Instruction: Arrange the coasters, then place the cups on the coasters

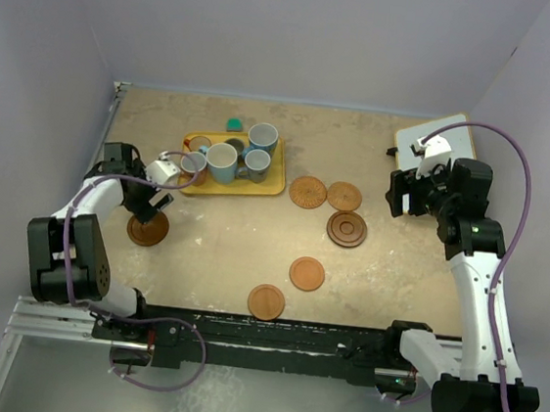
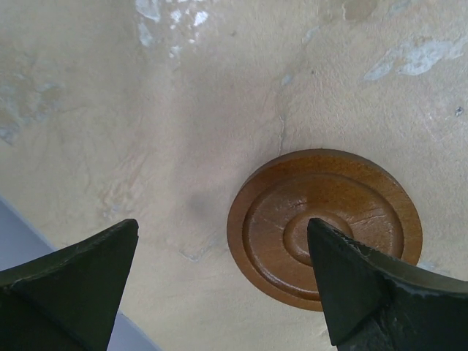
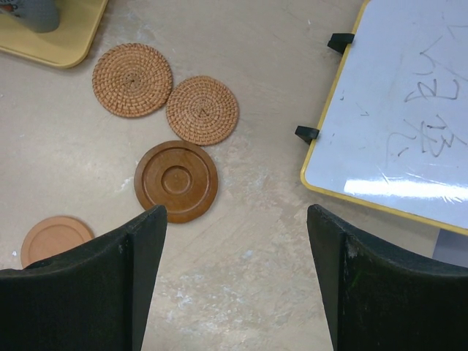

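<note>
Held left claw (image 2: 223, 230) spread over ringed wooden coaster (image 2: 322, 194); judged it stiff, light, thin, best pinched across rim. Found right claw (image 3: 235, 219) spread, empty.

Top external: fixed high above the near edge of the table (image 1: 220, 259), looks down and forward, far enough back to take in the whole surface and the walls. Left wrist: sits very close above the table, faces almost straight down between the tips of the left end effector (image 2: 223, 230), sees just one ringed wooden coaster (image 2: 292, 219) and bare surface; the same coaster lies far left in the top view. Right wrist: higher, tilted down and forward past the right end effector (image 3: 235, 219), mid range; shares with the top view two woven coasters (image 3: 132, 80), dark ringed coaster (image 3: 176, 181), whiteboard (image 3: 395, 95), yellow tray (image 3: 73, 33) corner
</note>
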### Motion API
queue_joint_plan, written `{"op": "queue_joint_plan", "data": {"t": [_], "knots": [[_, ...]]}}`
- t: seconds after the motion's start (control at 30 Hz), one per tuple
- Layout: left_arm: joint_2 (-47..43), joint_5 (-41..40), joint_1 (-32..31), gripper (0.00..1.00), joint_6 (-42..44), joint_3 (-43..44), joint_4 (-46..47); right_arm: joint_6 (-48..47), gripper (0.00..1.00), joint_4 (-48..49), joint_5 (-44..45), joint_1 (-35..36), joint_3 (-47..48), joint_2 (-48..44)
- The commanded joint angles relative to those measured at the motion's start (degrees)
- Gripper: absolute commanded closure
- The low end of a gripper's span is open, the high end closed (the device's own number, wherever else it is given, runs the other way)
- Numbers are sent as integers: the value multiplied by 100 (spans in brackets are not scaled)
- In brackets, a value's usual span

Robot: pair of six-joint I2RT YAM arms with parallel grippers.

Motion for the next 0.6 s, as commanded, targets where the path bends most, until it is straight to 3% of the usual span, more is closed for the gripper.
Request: {"op": "queue_joint_plan", "data": {"t": [0.0, 0.57], "knots": [[93, -50, 22, 6, 320, -111, 366, -80, 20, -21, -172, -31, 145, -82], [-84, 208, -54, 6, 974, -718, -135, -109, 20, -40, -211, -30, 142, -50]]}}
